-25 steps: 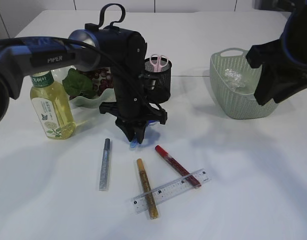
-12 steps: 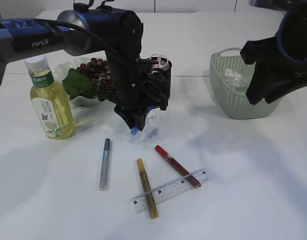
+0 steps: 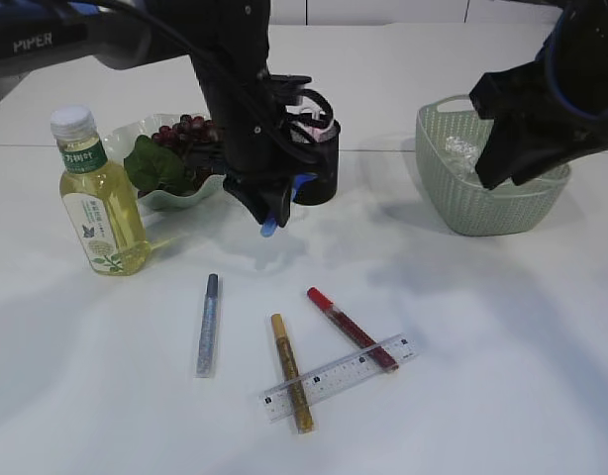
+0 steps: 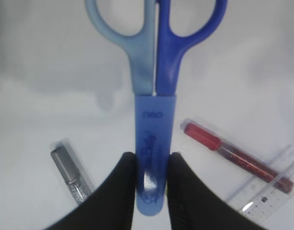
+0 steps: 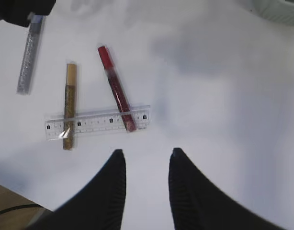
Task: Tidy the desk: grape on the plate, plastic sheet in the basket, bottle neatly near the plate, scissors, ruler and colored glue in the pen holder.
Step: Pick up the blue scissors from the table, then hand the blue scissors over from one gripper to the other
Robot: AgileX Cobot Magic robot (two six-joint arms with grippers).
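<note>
White desk below — left claw clamps sheathed scissors, handles protruding beyond fingertips.

worktop: white, matte, fills frame | seam: faint line across upper frame | light: soft, diffuse shadows | wood edge: lower left

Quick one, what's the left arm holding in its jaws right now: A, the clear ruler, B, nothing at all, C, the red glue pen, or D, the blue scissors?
D: in the left wrist view the jaws are closed on the sheathed blade end of the blue scissors, while the red glue pen and ruler lie on the table.
</note>
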